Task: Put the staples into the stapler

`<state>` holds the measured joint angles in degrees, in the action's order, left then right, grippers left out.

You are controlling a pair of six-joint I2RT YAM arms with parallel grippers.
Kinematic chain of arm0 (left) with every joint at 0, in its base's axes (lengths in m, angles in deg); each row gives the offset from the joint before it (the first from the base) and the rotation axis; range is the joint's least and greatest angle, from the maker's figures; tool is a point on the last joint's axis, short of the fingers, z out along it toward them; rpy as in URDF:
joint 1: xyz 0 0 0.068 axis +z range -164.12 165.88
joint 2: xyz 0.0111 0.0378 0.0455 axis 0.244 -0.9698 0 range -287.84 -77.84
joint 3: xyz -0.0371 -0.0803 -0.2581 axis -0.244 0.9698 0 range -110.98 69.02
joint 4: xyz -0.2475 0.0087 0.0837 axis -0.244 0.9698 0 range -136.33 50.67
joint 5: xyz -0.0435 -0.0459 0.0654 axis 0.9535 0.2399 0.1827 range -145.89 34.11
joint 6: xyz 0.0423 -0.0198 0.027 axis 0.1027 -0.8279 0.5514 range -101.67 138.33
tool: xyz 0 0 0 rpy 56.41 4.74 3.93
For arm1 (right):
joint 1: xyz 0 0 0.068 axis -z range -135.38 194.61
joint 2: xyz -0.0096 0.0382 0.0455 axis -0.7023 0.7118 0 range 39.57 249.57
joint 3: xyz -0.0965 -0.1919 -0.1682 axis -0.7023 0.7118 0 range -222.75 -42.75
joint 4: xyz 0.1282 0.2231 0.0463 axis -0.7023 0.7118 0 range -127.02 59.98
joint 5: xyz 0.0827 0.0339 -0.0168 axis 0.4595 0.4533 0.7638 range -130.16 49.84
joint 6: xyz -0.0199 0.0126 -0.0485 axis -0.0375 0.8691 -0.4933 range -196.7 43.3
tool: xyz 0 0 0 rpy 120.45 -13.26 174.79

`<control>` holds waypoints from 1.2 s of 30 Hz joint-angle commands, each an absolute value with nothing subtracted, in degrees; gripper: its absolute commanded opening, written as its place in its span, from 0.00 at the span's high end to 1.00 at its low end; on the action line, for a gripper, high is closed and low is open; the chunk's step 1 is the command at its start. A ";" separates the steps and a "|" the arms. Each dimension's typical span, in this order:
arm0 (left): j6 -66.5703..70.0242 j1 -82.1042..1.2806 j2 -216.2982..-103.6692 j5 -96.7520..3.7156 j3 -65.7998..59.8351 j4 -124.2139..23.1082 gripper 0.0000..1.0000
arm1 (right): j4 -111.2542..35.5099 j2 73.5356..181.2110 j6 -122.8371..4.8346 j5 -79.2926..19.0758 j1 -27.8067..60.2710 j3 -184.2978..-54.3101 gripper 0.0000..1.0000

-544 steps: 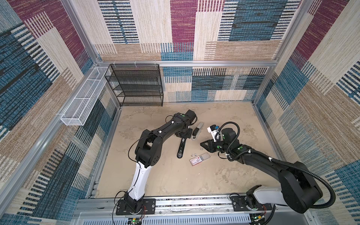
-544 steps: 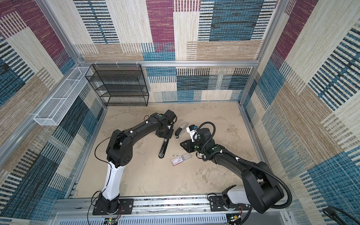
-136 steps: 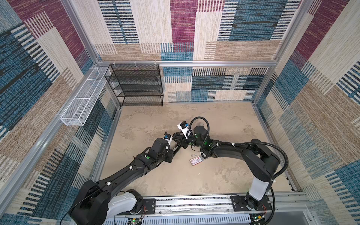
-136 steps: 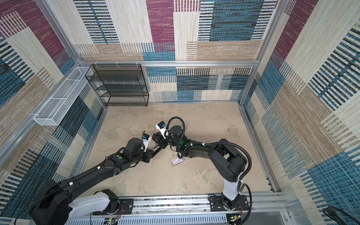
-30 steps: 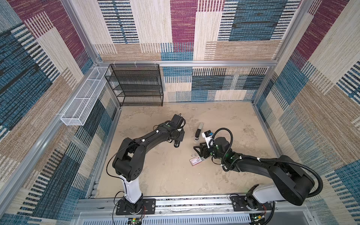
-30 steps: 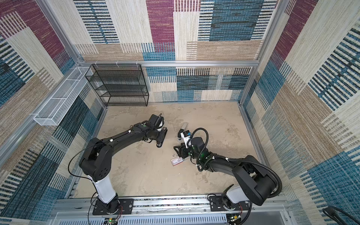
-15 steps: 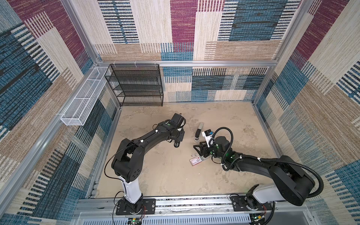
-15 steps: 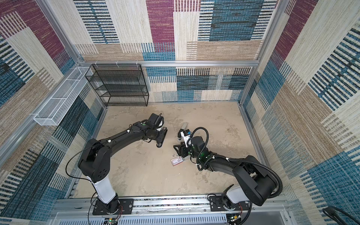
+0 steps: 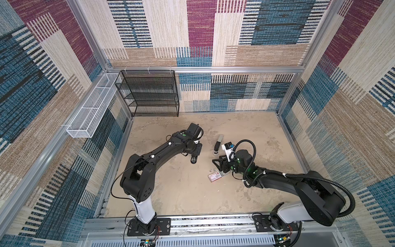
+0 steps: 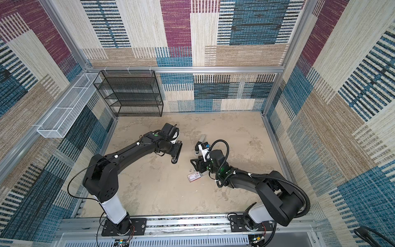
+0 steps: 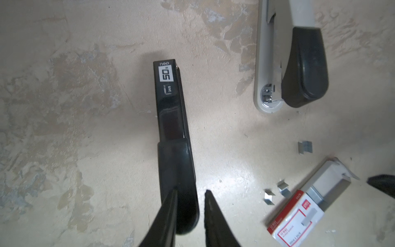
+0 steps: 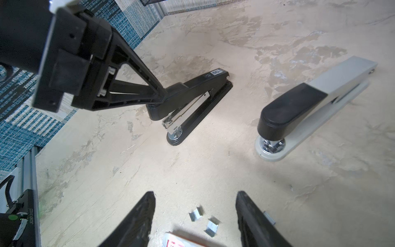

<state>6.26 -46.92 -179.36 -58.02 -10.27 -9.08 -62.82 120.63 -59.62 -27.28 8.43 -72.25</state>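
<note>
From where I stand, the floor (image 9: 171, 192) is a mottled beige slab, patchy and scuffed. It is boxed in by walls (image 9: 277, 32) of striped carpet tiles in blue, maroon and tan, with metal posts at the corners. A black wire rack (image 9: 149, 94) stands in the back left corner, and a white mesh basket (image 9: 92, 111) hangs on the left wall. A metal rail (image 9: 213, 222) runs along the front edge and carries both arm bases.

Everything sits around the middle. The black stapler (image 11: 171, 107) lies flat, with its steel magazine showing under the top. The left gripper (image 11: 191, 191) has its tips down on the stapler's head, jaws a little apart and not clamped around it. Just to the right lies a grey stapler (image 12: 310, 102) with a black cap, apart from the black one. Nearer the front is the red-and-white box (image 11: 297, 220), its grey tray (image 11: 329, 181) slid half out. A few short staple strips (image 11: 283, 189) lie loose beside it. The right gripper (image 12: 195, 193) hangs over those strips, jaws wide, holding nothing.

Bare floor stretches from the box to the front rail, and along the right wall and the back.
</note>
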 commanded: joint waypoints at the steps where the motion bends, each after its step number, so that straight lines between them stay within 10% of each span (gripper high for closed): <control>1: 6.12 -46.91 -177.77 -57.38 -10.59 -8.03 0.71 | -63.68 119.91 -59.21 -28.02 8.41 -72.75 0.36; 11: 3.48 -46.57 -166.31 -61.31 -3.43 -15.84 0.51 | -57.76 114.63 -59.52 -33.22 10.31 -74.79 0.00; 13: 2.76 -46.38 -162.35 -61.83 0.70 -20.16 0.40 | -56.07 113.33 -60.01 -34.87 10.92 -75.56 0.00; 15: 1.86 -46.00 -158.70 -62.88 4.11 -22.95 0.02 | -54.23 112.05 -60.48 -36.96 11.50 -76.55 0.00; 28: -0.94 -39.04 -139.80 -76.26 23.25 -28.20 0.01 | -50.66 102.29 -62.56 -66.62 17.74 -75.56 0.00; 36: 7.99 -32.05 -138.26 -85.84 29.68 -34.73 0.01 | -73.47 103.11 -70.36 -84.50 23.95 -62.84 0.00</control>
<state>2.80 -33.80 -138.24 -80.82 27.94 -28.99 -61.53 101.68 -67.09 -75.43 22.24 -65.03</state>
